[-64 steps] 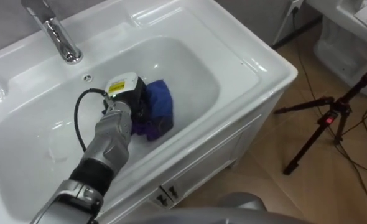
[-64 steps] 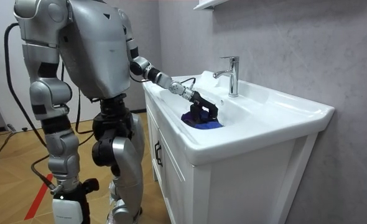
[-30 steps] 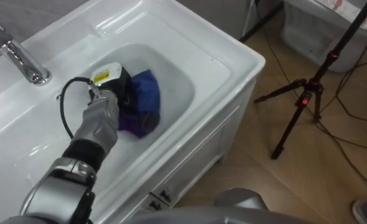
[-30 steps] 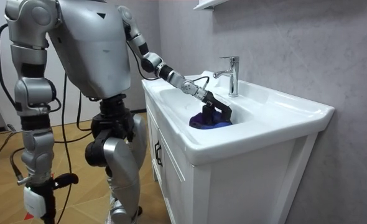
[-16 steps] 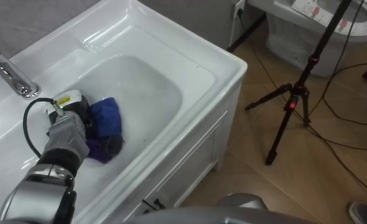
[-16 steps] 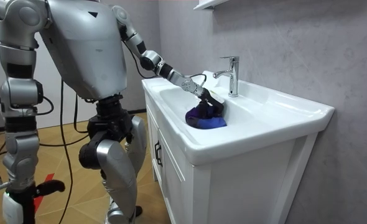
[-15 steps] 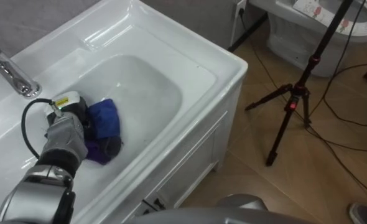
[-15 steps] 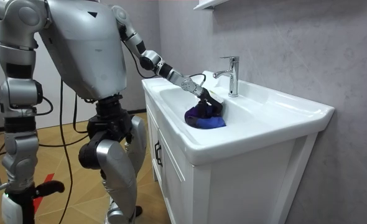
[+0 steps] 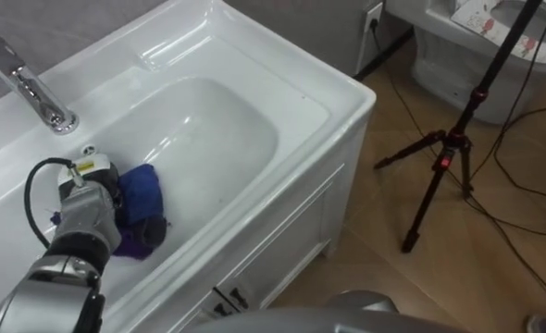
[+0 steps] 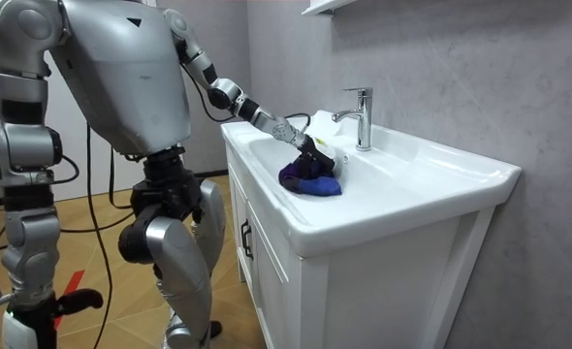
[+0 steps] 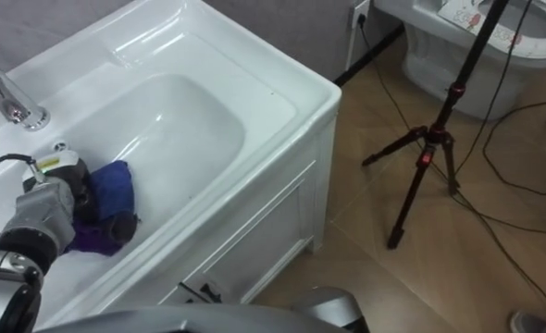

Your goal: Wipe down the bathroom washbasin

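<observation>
A white basin (image 9: 319,88) sits in a white cabinet, with a chrome tap (image 9: 32,88) at its back left. A blue and purple cloth (image 9: 142,211) lies on the basin's floor, near its left front. My left hand (image 9: 93,217) reaches in from the lower left, its dark fingers curled over the cloth. In the room view the same hand (image 10: 305,147) holds the cloth (image 10: 310,179) down in the bowl, in front of the tap (image 10: 362,116). My right hand (image 10: 29,320) hangs at my side by the room view's lower left edge.
A black tripod (image 9: 449,157) stands on the wooden floor to the basin's right, with cables around it. A toilet (image 9: 477,46) is behind it. Cabinet doors (image 9: 282,240) face me under the rim. I stand at the cabinet's front corner.
My left hand has dragged the cloth across the basin floor toward the tap side and toward me. The eye views have also shifted as my body moved.
</observation>
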